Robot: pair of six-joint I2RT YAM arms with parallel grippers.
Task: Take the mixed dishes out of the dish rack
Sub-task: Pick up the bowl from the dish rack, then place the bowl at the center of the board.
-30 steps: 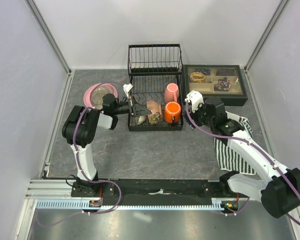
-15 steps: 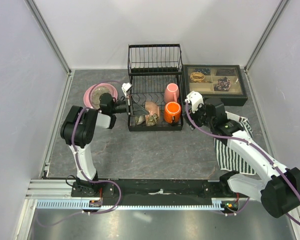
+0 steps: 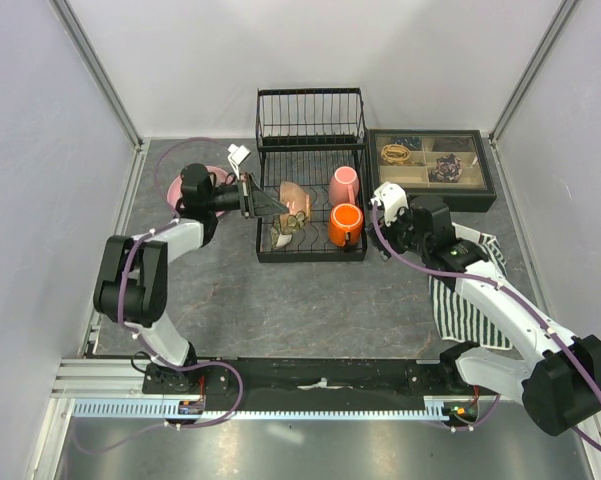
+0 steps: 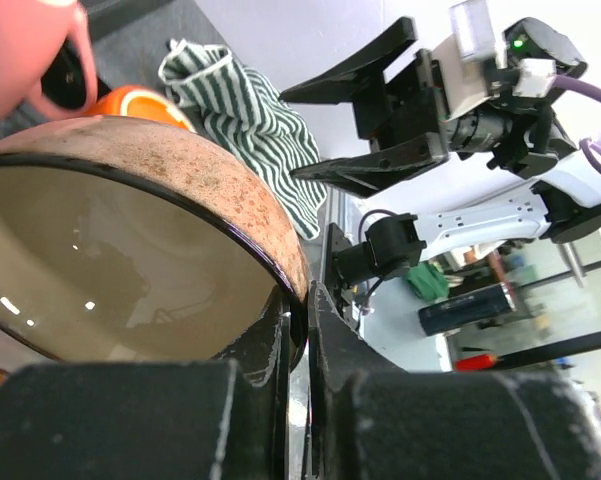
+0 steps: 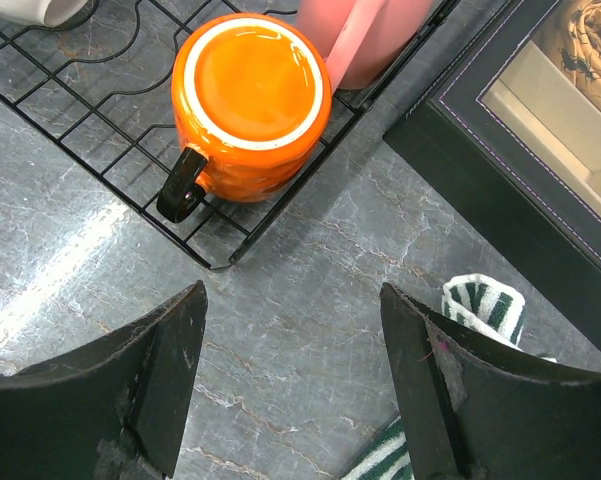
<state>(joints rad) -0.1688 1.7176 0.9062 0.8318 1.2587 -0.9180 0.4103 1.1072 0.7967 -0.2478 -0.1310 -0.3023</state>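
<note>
My left gripper (image 3: pixel 263 204) is shut on the rim of the brown bowl (image 3: pixel 294 199) and holds it tilted above the left part of the black wire dish rack (image 3: pixel 310 140). In the left wrist view the bowl's rim (image 4: pixel 180 170) sits pinched between my fingers (image 4: pixel 325 330). The small pale bowl (image 3: pixel 279 238) lies in the lower basket under it. The orange mug (image 3: pixel 345 225) and the pink mug (image 3: pixel 343 186) stand at the basket's right. The pink plate (image 3: pixel 180 188) lies left of the rack, partly under my left arm. My right gripper (image 5: pixel 290 295) is open over the table beside the orange mug (image 5: pixel 250 100).
A dark compartmented tray of trinkets (image 3: pixel 430 165) stands right of the rack. A striped cloth (image 3: pixel 470 300) lies under my right arm. Grey walls close in the left, back and right sides.
My left gripper has lifted the brown bowl up out of the basket and swung it back and to the left. The right arm has not moved.
</note>
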